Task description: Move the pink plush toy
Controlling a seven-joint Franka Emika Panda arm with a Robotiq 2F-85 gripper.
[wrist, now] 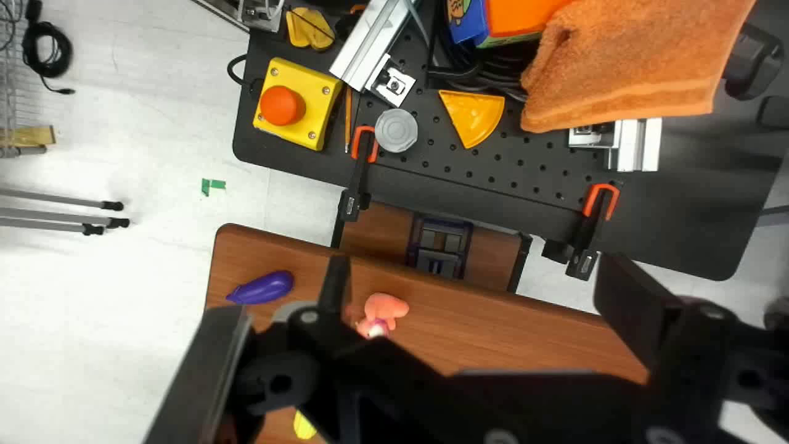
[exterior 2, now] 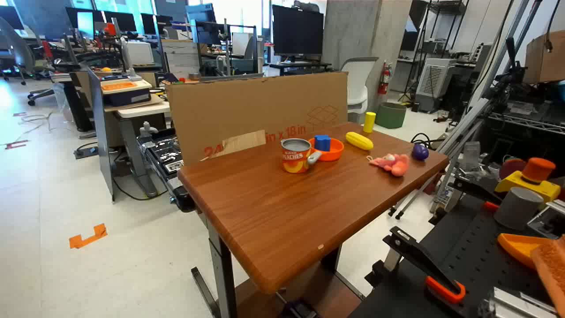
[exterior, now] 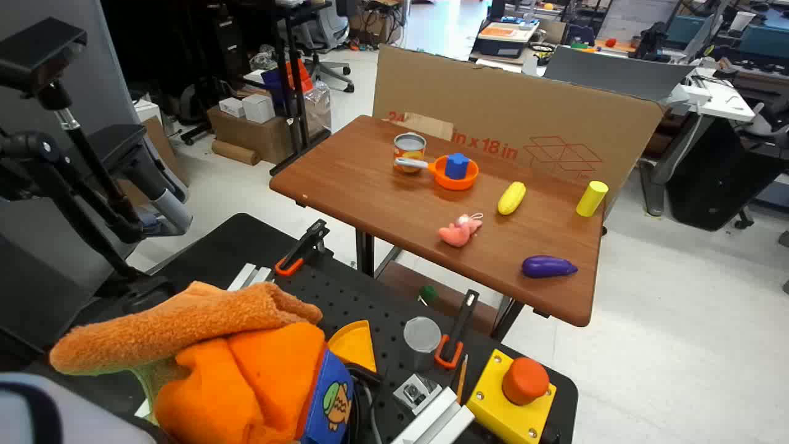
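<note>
The pink plush toy (exterior: 459, 232) lies on the brown table (exterior: 370, 185), near the edge that faces the black bench. It also shows in an exterior view (exterior 2: 395, 165), with a white loop at one end. In the wrist view the plush toy (wrist: 383, 307) lies far below the gripper, just inside the left finger, which hides part of it. My gripper (wrist: 478, 287) is open, its fingers wide apart with nothing between them. It is high above the table and does not show in either exterior view.
A purple toy (exterior: 548, 266), a yellow ridged toy (exterior: 511, 198), a yellow cylinder (exterior: 592, 198), an orange pan (exterior: 453, 184) holding a blue block (exterior: 457, 166), and a can (exterior 2: 295, 161) share the table. Cardboard (exterior 2: 247, 104) stands behind. A black bench (wrist: 468, 179) with clamps is alongside.
</note>
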